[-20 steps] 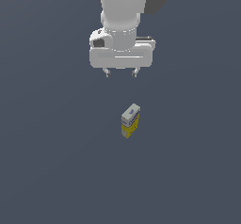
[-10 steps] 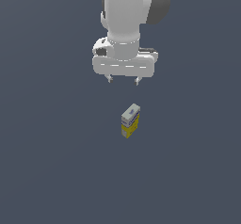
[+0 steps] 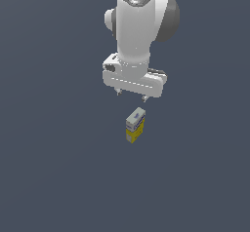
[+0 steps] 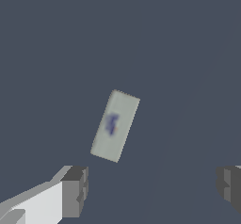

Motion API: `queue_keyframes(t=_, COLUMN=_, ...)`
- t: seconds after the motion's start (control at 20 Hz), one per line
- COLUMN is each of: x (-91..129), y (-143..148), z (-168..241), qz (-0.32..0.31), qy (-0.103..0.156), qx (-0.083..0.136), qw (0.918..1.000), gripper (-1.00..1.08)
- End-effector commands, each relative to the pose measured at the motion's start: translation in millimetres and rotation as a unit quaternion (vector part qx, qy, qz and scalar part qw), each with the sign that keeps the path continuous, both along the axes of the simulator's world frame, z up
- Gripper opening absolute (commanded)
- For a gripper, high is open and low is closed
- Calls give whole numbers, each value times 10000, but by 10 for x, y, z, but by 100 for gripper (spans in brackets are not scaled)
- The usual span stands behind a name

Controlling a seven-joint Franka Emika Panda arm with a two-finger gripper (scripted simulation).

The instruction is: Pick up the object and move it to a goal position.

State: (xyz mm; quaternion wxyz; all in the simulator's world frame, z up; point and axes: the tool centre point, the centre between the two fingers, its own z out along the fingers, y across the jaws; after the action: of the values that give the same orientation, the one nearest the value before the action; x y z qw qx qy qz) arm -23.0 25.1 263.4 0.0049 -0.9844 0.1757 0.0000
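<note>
— On the counter (image 3: 53, 177), just below the arm, what is seen?

— A small carton (image 3: 135, 125) is seen upright, with a yellow lower part and a white top. It is not touched by anything. The gripper (image 3: 132, 95) is held above it, with the jaws spread wide and nothing between them.

— How is the carton judged to handle?

— It is judged light and fairly stiff, though its thin walls could be dented by a hard squeeze. Its smooth printed faces may be slippery. Hold is best taken across the two long flat sides, low enough that the carton is not tipped.

— What is shown by one view and not by the other?

— The yellow base and the upright stance are shown only in the exterior view. In the wrist view, only the white top of the carton (image 4: 115, 125) with its blue mark is shown, turned at a slant to the line between the two fingers (image 4: 75, 191). A turn of the wrist is probably called for.
</note>
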Motion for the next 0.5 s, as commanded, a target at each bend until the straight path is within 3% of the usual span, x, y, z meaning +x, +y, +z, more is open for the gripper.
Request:
queue_keyframes(t=0.0, x=57, y=39, z=-101, qz=-288, qy=3, qx=-9, qw=9996, gripper=100)
queue_keyframes(t=0.45, x=216, y=163, z=-428, qz=-1170, qy=13, qx=-34, qw=9931, gripper=100)
